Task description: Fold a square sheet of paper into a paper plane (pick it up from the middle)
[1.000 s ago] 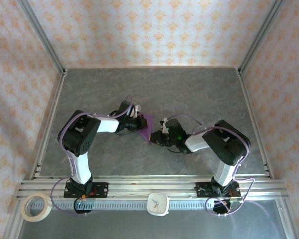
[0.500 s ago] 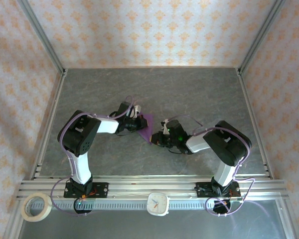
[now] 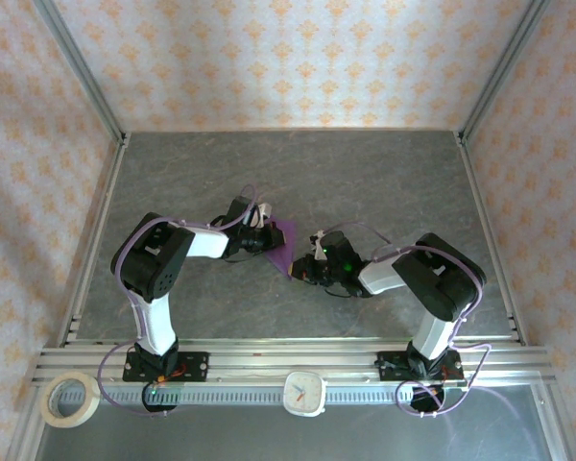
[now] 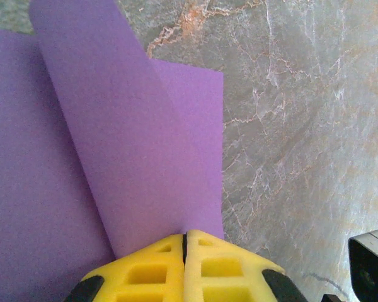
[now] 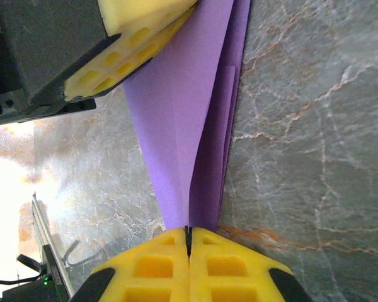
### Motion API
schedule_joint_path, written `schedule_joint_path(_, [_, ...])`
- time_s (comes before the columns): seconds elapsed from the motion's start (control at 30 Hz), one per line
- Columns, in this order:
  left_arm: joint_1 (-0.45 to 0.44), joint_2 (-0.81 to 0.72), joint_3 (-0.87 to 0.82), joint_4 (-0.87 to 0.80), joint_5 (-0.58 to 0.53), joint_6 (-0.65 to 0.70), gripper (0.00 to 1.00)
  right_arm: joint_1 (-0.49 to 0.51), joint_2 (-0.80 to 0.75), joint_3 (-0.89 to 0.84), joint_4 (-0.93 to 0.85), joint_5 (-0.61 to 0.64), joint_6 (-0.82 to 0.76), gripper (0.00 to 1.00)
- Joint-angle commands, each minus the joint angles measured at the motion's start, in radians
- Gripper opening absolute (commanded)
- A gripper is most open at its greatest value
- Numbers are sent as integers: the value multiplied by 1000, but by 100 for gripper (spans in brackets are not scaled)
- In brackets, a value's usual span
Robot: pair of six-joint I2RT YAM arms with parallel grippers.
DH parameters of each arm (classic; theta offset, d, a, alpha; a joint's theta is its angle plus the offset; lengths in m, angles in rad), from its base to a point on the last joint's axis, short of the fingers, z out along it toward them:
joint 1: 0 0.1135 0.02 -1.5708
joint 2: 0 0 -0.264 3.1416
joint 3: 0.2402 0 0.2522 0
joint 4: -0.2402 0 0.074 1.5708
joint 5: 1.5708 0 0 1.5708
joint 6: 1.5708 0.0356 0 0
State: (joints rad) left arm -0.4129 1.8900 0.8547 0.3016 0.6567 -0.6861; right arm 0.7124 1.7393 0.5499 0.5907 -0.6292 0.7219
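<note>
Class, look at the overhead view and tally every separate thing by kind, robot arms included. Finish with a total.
2 black-and-white robot arms: left arm, right arm
1 folded purple paper sheet
1 cream roll of masking tape
1 white square clock
Total: 5

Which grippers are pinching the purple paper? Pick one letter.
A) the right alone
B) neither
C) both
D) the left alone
C: the left gripper and the right gripper are each shut on an edge of the purple paper, which runs straight into their closed tips.
</note>
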Motion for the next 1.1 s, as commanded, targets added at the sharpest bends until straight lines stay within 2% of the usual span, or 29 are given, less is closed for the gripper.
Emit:
schedule_joint_path(0.0, [-2, 43, -56, -95, -104, -5, 7, 15, -4, -16, -173, -36, -21, 8])
schedule_joint_path(0.23, [-2, 38, -76, -73, -116, -32, 6, 37, -7, 28, -291, -1, -64, 8])
schedule_joint_path(0.37, [-2, 34, -81, -71, -124, -36, 6, 48, -5, 40, -325, 11, -76, 0])
schedule_joint_path(0.43, [-3, 32, -83, -73, -126, -36, 5, 51, -8, 49, -343, 22, -82, 0])
schedule_joint_path(0.53, [-2, 30, -86, -72, -127, -36, 5, 55, -18, 59, -356, 20, -80, 11])
schedule_joint_path(0.7, [-2, 29, -95, -68, -134, -39, 6, 63, -37, 69, -382, 15, -85, 12])
schedule_joint_path(0.73, [-2, 29, -96, -68, -135, -41, 5, 65, -37, 69, -384, 13, -88, 11])
schedule_joint_path(0.83, [-3, 29, -99, -67, -137, -43, 5, 67, -32, 69, -392, 22, -94, 0])
schedule_joint_path(0.93, [-2, 29, -102, -67, -141, -43, 5, 68, -23, 73, -405, 34, -97, 0])
schedule_joint_path(0.97, [-3, 30, -103, -67, -141, -43, 5, 68, -25, 74, -405, 34, -99, 1])
schedule_joint_path(1.03, [-3, 29, -105, -63, -139, -43, 5, 68, -45, 74, -404, 43, -97, 12])
schedule_joint_path(1.07, [-3, 29, -107, -62, -140, -41, 5, 68, -61, 76, -408, 63, -97, 15])
